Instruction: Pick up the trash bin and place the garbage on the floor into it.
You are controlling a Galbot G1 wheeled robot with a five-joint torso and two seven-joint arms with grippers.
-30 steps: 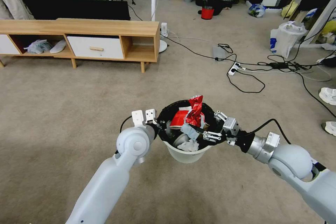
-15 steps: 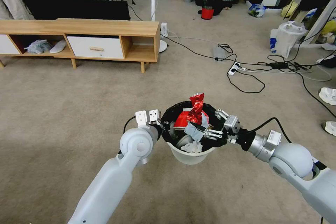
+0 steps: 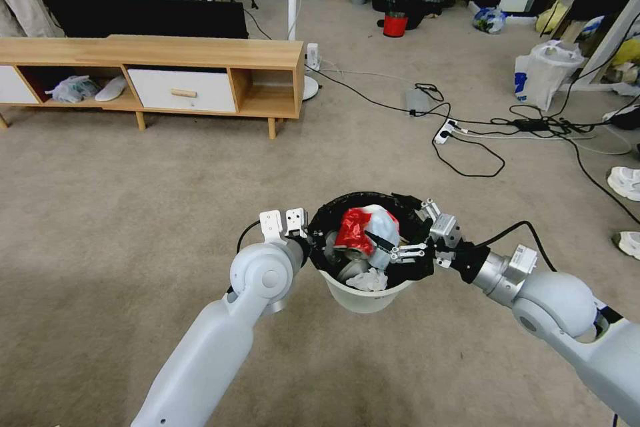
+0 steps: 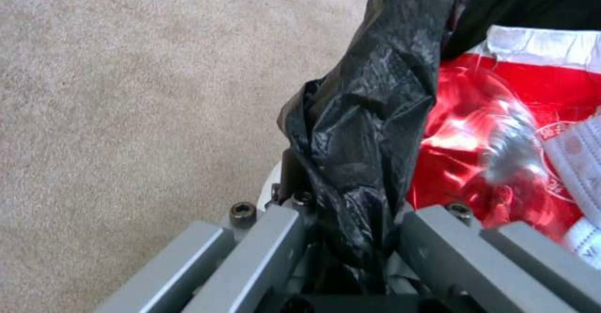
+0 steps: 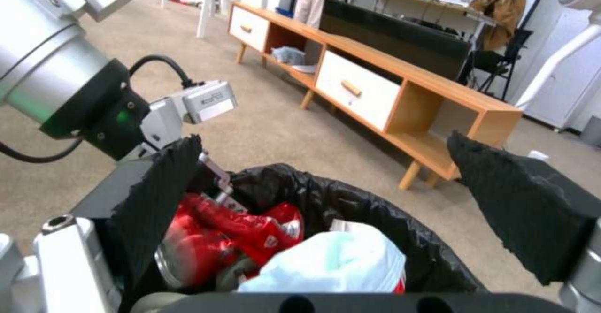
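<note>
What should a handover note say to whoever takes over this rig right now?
Left end effector: shut on the trash bin at its bag-lined rim, holding it above the carpet.
Right end effector: open over the bin's mouth, gripping nothing.
Garbage: red wrapper, light blue mask and white tissue lie inside the bin, piled near its rim.
Done: bin picked up; that litter is in.
Left: no loose litter shows on the carpet nearby; check beyond the head view. The white plastic bag by the cables is not part of the job.

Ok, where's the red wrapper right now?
Head view: the red wrapper lies in the trash bin, beside the light blue mask, between the left gripper and right gripper.
</note>
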